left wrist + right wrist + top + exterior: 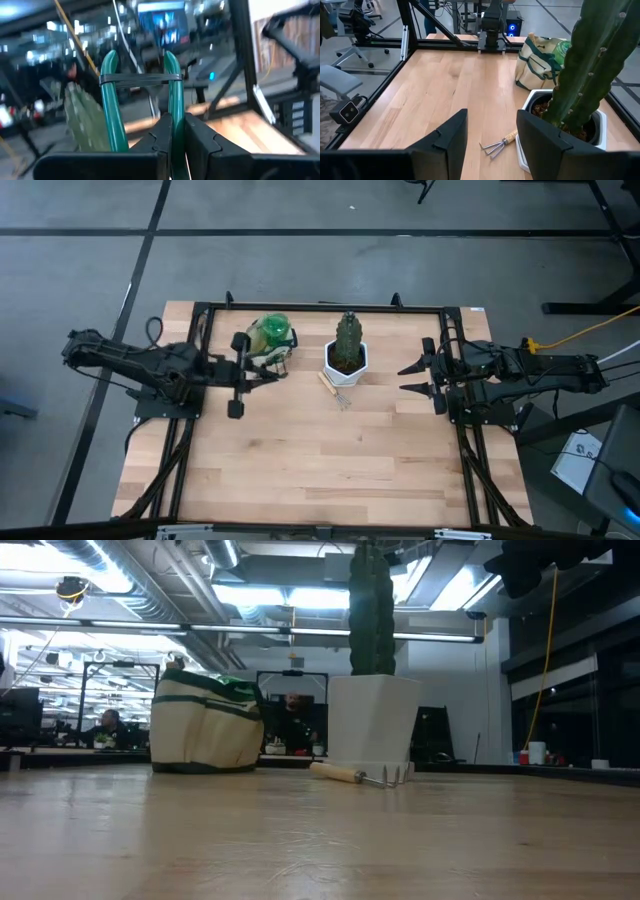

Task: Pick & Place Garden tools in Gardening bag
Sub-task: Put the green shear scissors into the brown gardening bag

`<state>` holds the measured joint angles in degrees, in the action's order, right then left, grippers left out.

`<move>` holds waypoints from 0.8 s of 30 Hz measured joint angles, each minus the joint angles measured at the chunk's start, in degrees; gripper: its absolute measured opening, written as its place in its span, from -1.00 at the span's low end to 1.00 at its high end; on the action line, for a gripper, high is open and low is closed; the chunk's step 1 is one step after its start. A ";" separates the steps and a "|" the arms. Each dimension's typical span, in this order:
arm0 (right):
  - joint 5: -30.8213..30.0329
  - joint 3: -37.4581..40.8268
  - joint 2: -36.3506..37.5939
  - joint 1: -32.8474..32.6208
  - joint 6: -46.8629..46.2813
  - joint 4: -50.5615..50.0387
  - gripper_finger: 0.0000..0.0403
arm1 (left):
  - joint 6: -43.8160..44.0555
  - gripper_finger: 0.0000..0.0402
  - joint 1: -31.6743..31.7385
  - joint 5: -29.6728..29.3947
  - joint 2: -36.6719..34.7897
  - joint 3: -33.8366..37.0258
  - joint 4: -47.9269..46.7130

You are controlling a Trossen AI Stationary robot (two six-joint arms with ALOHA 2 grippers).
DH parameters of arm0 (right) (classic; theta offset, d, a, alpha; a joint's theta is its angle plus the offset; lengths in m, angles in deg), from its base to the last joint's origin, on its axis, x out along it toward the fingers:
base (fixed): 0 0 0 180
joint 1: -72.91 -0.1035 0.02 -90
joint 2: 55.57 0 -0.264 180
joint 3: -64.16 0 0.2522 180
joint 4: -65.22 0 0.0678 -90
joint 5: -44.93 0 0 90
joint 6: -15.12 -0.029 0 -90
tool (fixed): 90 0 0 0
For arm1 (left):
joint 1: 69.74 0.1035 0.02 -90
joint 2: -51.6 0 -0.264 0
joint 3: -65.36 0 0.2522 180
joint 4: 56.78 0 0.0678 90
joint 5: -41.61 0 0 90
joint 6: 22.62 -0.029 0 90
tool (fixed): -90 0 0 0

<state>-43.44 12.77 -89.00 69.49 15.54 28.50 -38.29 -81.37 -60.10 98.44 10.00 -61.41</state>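
The left gripper (172, 135) clamped green-handled shears (142, 80) beside the bag (268, 340); the right gripper (490, 135) gaped empty, nearer the fork (333, 391).

Grey floor (330, 265) crossed by dark lines, ceiling strip lights (270, 595), grey office chair (337, 82), people seated way back.

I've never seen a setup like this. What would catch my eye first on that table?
Probably the tall green cactus in its white pot at the far middle of the table, with a small hand fork lying just in front of it. To its left sits the beige gardening bag, where the left gripper is shut on the shears' green handle. The right gripper waits open at the table's right.
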 joint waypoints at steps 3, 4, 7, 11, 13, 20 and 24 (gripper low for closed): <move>0.00 0.01 -0.02 0.02 0.01 0.00 -0.15 | -1.64 -0.87 0.95 3.33 -2.08 0.00 2.06; 0.00 0.00 -0.02 0.01 0.01 0.00 -0.15 | -2.03 -0.87 1.24 4.07 -2.69 0.00 2.41; 0.00 0.01 -0.02 0.02 0.00 0.00 -0.15 | -2.88 -0.87 1.95 4.76 -4.26 0.00 2.85; 0.00 0.00 -0.02 0.02 0.00 0.00 -0.15 | -3.20 -0.87 2.77 6.02 -5.34 0.00 3.10; 0.00 0.00 -0.02 0.02 0.02 0.02 -0.15 | -4.10 -0.87 3.28 6.03 -5.72 0.00 3.14; 0.00 0.00 -0.01 0.01 0.00 0.00 -0.15 | -4.61 -0.87 8.22 3.52 -7.26 0.00 2.65; 0.00 0.00 -0.01 0.01 0.01 0.00 -0.15 | -4.25 -0.87 11.60 3.50 -7.25 0.00 2.26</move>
<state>-43.44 12.77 -89.01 69.50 15.55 28.50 -42.53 -69.76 -56.60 91.19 10.00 -59.16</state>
